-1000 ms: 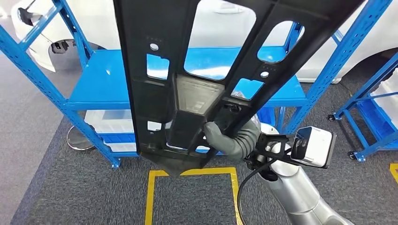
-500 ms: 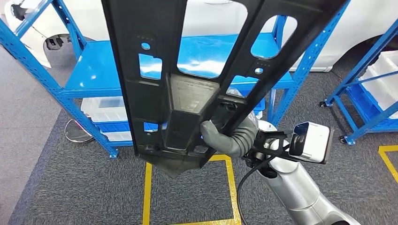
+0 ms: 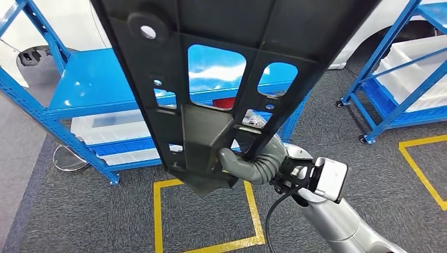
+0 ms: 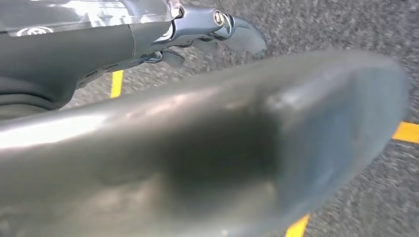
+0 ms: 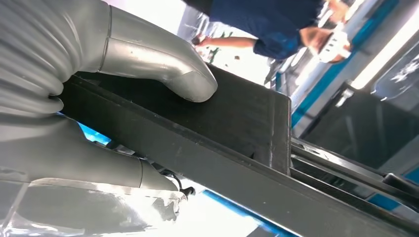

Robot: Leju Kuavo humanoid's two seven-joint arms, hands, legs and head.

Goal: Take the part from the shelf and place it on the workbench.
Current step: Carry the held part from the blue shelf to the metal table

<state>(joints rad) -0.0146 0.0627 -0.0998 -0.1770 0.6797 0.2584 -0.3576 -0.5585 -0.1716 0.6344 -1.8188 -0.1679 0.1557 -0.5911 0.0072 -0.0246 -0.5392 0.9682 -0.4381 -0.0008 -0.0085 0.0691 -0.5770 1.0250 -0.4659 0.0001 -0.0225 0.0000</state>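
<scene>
Black plastic across the head view: the part (image 3: 211, 79), a long ribbed panel with cut-out windows, is up in the air in front of the camera, well off the blue shelf (image 3: 95, 87) behind it. The right hand (image 3: 248, 163) has it by the lower end, thumb (image 5: 163, 69) pressed over one rib and the other fingers wrapped beneath, so that hand is clamped on the part. In the left wrist view a broad blurred surface sits right against the left hand (image 4: 217, 29); those fingers are open and not holding the panel.

Now the risks. The grip sits at one end of a long panel, so most of it hangs out beyond the hand; any quick turn could lever it round in the fingers or pull it free. The top end runs out of the picture, so a swing near the shelf uprights could clip one. The panel also blocks much of the head view, which makes judging the set-down harder. No workbench is in sight yet, so there is carrying left to do, and a person (image 5: 276, 24) is in sight in the right wrist view, to be kept clear of in any wide swing.
</scene>
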